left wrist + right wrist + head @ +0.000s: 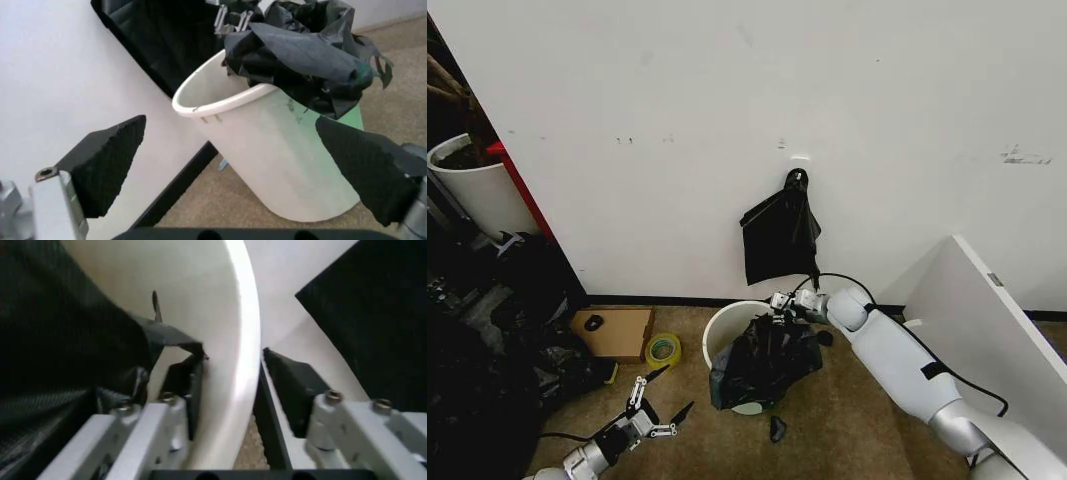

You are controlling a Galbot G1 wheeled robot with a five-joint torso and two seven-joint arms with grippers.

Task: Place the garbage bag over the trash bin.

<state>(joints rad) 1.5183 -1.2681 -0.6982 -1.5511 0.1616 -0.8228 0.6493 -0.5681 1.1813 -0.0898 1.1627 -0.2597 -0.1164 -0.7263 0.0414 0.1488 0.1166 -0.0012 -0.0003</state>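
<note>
From the head view the trash bin (727, 330) sits low in the centre of the frame against the white wall (727, 120), its cream rim open toward the upper left while the garbage bag (765, 362) is heaped over its right and near side, crumpled and spilling down the outer wall. The left wrist view gives what the head view cannot: the bin (267, 160) shows its full tapered side, its long axis running from its rim at upper left down to its base at lower right of the frame, and the bag (300, 55) bunched on top at the upper right, covering only part of the mouth. The right wrist view looks straight along the rim (243, 340), with glossy black plastic (67, 340) filling the left of the frame inside the bin.

The right gripper (779, 303) reaches in from the lower right, arm stretched long and low, and its jaws straddle the rim, one finger (183, 390) inside against the bag's edge, the other outside, with a gap still around the rim. The left gripper (665, 400) hovers at the lower left well above the floor, jaws spread wide and empty, aimed at the bin.

A flat black bag bundle (779, 238) hangs on the wall above the bin. A tape roll (663, 349) lies beside a cardboard box (615, 332) to the left.
</note>
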